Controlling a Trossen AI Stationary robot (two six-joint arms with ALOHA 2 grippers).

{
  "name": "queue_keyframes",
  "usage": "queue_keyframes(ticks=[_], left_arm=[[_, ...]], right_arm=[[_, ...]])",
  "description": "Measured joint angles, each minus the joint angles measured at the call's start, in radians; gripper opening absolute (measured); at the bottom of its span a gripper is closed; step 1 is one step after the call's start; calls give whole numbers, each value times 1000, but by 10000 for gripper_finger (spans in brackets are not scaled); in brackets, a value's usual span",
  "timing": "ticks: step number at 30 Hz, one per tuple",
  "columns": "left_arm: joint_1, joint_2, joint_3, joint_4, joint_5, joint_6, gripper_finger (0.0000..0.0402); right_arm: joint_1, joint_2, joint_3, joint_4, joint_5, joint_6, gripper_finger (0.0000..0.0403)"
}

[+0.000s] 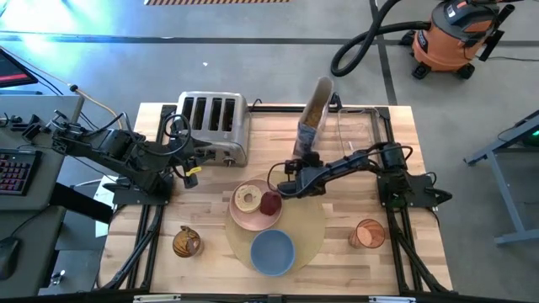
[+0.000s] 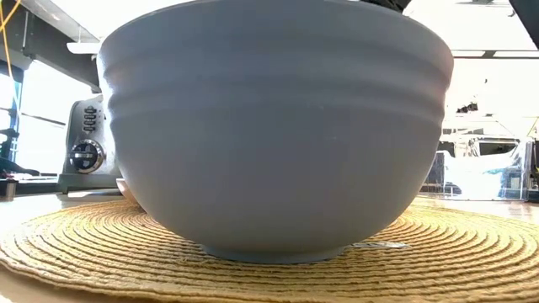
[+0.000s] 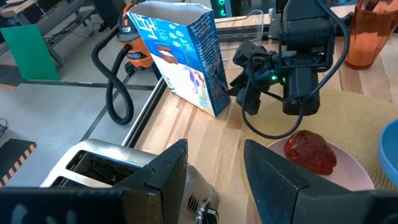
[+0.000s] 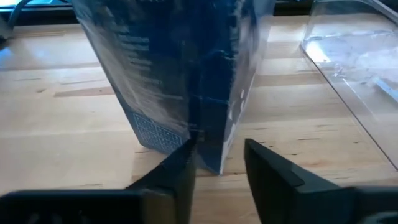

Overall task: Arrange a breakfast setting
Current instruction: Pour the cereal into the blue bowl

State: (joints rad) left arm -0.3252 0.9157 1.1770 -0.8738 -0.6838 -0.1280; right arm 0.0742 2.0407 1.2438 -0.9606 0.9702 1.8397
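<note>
A round tan placemat (image 1: 305, 227) lies at the table's front middle. A pink plate (image 1: 255, 219) rests partly on its far left and holds a tan bagel (image 1: 247, 199) and a red fruit (image 1: 270, 203), which also shows in the left wrist view (image 3: 311, 151). A blue bowl (image 1: 272, 251) stands on the mat's near part and fills the low view (image 2: 274, 126). A blue cereal box (image 1: 313, 118) stands upright behind the mat. My right gripper (image 4: 217, 165) is open at the box's lower corner (image 4: 208, 155). My left gripper (image 3: 214, 168) is open and empty by the toaster (image 1: 210, 126). My right gripper comes level at the cereal box's near lower corner (image 4: 211, 149), with one finger (image 4: 177, 168) on either side of it. I cannot tell whether the fingers touch the box. The box stands upright on the table.
A clear container (image 1: 358, 126) stands at the back right. An orange cup (image 1: 368, 233) stands at the front right. A brown round thing (image 1: 186, 242) lies at the front left. A bit of shiny metal (image 2: 379, 245) lies on the mat by the bowl's foot.
</note>
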Motion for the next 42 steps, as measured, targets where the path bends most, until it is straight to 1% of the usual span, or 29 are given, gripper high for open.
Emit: queue_keyframes(ticks=[8,11,15,20,25,35,42], left_arm=[[0,0,0,0,0,0,149],[0,0,0,0,0,0,149],[0,0,0,0,0,0,149],[0,0,0,0,0,0,149],[0,0,0,0,0,0,149],[0,0,0,0,0,0,149],[0,0,0,0,0,0,149]], right_arm=[[-8,0,0,31,5,-5,229],[-2,0,0,41,-3,12,253],[4,0,0,75,-6,43,272],[5,0,0,143,21,42,280],[-30,0,0,176,20,8,280],[-90,0,0,174,11,-7,281],[-108,0,0,91,-38,12,280]])
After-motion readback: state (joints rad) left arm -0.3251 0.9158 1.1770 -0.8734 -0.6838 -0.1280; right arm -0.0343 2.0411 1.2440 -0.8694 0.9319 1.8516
